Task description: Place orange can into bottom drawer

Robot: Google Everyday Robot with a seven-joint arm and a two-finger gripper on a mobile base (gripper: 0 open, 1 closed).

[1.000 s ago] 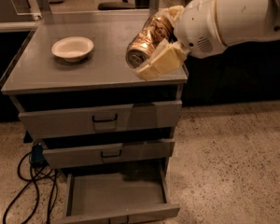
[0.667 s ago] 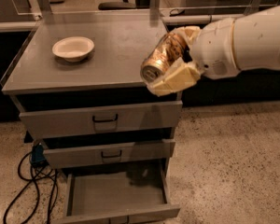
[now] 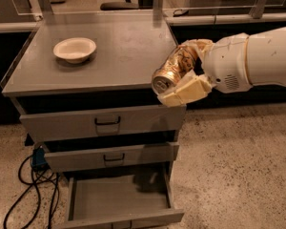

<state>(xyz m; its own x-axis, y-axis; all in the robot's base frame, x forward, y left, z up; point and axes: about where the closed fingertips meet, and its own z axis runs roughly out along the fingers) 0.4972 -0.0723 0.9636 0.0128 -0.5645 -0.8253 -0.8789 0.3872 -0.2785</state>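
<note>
My gripper is shut on the orange can, a shiny orange-gold can held on its side with its silver top facing the camera. It hangs in the air at the right front corner of the cabinet top, higher than the top itself. The white arm reaches in from the right. The bottom drawer is pulled open below, its flat grey floor bare, down and to the left of the can.
A white bowl sits on the grey cabinet top at the left. Two upper drawers with dark handles are shut. Black cables lie on the floor at the cabinet's left. Speckled floor spreads to the right.
The gripper with the can has moved right and down, from over the cabinet top's right side to its right front corner.
</note>
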